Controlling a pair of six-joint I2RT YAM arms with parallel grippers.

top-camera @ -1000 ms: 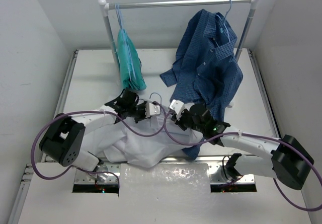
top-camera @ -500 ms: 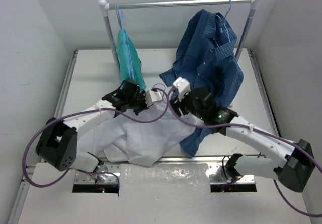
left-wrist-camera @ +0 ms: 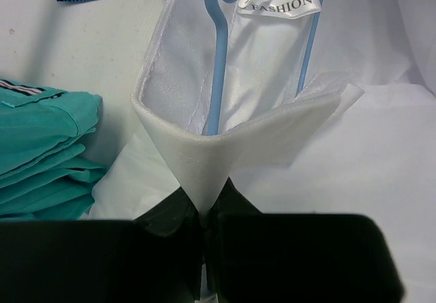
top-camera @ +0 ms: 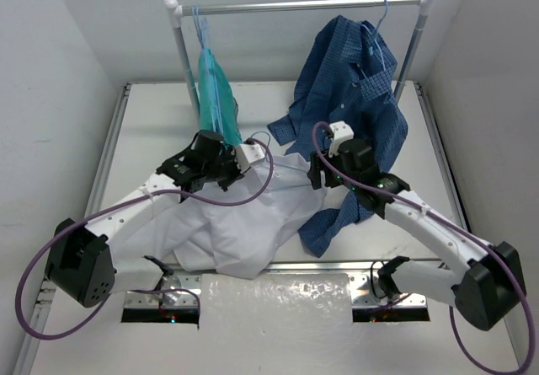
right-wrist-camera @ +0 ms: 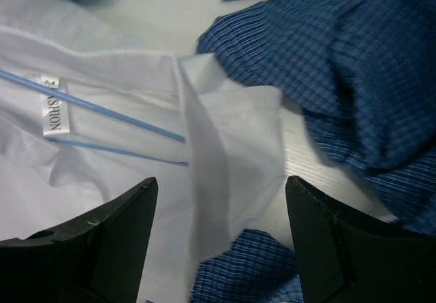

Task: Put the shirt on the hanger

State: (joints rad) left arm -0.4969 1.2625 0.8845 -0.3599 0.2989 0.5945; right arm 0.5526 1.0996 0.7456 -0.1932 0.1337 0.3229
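The white shirt (top-camera: 244,223) lies crumpled on the table between my arms, collar toward the back. My left gripper (top-camera: 244,158) is shut on the collar; in the left wrist view the collar's fold (left-wrist-camera: 225,153) runs down into the closed left gripper (left-wrist-camera: 204,204). The pale-blue wire hanger (left-wrist-camera: 218,78) sits inside the neck opening, beside the label. My right gripper (top-camera: 316,173) hovers open over the collar's right side. In the right wrist view the shirt (right-wrist-camera: 231,133) and two hanger wires (right-wrist-camera: 102,109) lie beneath the empty right gripper (right-wrist-camera: 220,179).
A dark blue checked shirt (top-camera: 354,97) hangs from the rail (top-camera: 295,6) at the back right and trails onto the table under my right arm. A teal-green garment (top-camera: 215,97) hangs at the back left, close to my left gripper. White walls stand on both sides.
My right gripper has opened, let go of the shirt and moved back and to the right. My left gripper has carried the collar a little farther back.
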